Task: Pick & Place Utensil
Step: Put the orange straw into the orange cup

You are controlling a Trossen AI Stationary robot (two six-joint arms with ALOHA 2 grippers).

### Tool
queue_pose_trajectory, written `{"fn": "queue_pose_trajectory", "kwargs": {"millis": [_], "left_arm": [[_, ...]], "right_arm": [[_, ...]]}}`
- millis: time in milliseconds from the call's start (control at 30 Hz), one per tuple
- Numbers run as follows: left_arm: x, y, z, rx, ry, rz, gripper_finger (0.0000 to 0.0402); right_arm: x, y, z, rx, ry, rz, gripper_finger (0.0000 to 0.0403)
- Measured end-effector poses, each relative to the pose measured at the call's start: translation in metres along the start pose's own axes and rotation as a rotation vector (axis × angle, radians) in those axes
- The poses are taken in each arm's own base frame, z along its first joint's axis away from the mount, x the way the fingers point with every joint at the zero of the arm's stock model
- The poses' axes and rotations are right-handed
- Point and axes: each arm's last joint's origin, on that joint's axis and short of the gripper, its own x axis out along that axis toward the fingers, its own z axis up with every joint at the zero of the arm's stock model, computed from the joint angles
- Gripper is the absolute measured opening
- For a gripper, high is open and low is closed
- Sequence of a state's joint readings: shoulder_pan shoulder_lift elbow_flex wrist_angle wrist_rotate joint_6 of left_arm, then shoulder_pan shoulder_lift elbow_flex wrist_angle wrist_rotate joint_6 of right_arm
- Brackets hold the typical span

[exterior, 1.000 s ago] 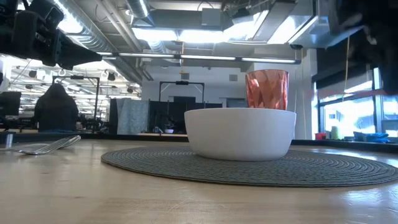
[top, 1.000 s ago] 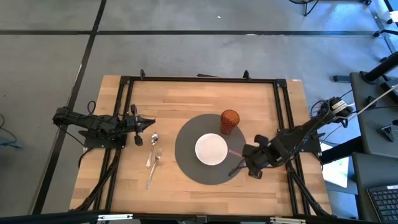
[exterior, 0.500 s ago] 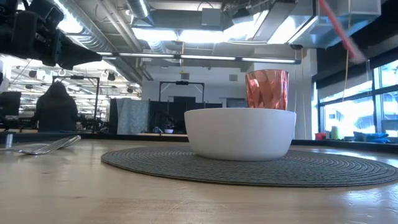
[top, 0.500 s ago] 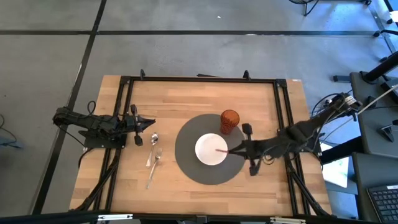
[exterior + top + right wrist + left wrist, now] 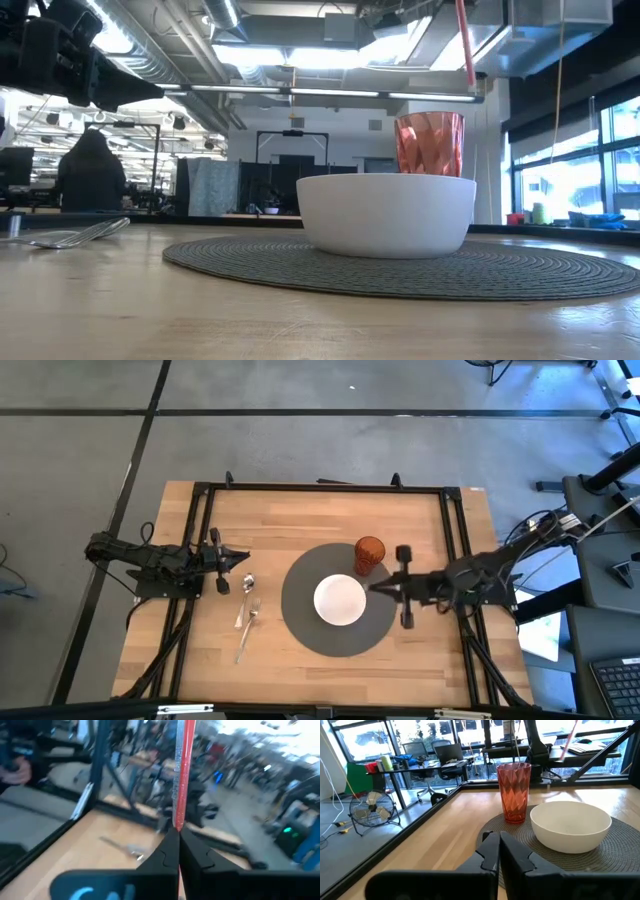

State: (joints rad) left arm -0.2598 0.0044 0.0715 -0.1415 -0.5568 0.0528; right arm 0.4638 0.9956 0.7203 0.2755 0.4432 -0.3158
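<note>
We can't really make out the red straw [image 5: 181,775] from above, it's too thin against the right gripper [image 5: 375,587], and in the low view its top runs off the picture's edge. The right wrist view is smeared with blur, so the fork [image 5: 120,847] on the table there is just a grey streak. From above, spoon [image 5: 247,591] and fork lie side by side and we can tell them apart. Low down, the white bowl [image 5: 386,214] hides the bottom of the orange cup [image 5: 429,144]

Red cup [image 5: 515,791] beside white bowl [image 5: 571,825]
</note>
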Motion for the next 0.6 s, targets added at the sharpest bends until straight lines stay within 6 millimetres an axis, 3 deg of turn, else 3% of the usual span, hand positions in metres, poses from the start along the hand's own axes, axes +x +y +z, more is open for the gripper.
{"fn": "queue_pose_trajectory", "kwargs": {"millis": [300,600], "left_arm": [[0.000,0.000,0.000,0.005,0.000,0.002,0.0006],[0.000,0.000,0.000,-0.003,0.000,0.006,0.0006]], "right_arm": [[-0.038,-0.027,-0.022,0.090,-0.330,-0.186,0.0000],[-0.036,-0.043,-0.028,0.075,-0.312,-0.279,0.0000]]}}
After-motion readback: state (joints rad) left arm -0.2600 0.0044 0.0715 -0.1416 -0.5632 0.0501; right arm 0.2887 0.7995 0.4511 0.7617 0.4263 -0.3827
